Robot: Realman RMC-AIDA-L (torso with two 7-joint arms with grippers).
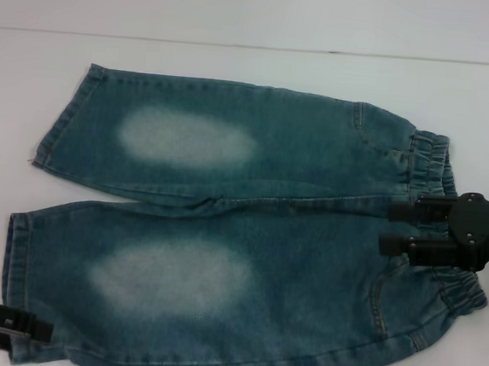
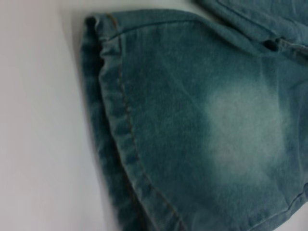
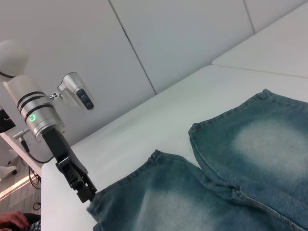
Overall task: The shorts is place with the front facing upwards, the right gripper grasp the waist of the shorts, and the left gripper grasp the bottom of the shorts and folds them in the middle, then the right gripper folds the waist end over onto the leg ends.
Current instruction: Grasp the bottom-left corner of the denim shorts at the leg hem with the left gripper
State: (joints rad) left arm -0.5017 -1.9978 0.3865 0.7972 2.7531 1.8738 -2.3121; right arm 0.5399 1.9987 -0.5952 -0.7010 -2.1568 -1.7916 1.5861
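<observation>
Now the left gripper (image 1: pixel 11 327) sits at the near leg's hem (image 1: pixel 14 287), fingers touching its corner; its opening cannot be told. Rightward, the shorts (image 1: pixel 248 235) lie flat to the right gripper (image 1: pixel 399 229), whose widely parted fingers straddle the waist (image 1: pixel 438 178).

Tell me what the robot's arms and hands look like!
The right gripper is black and blocky, with two short straight fingers side by side. The left gripper is black too. In the right wrist view, it hangs on a white and silver arm with dark rings, a small green light, a thin cable, and a silver camera pod beside it.
</observation>
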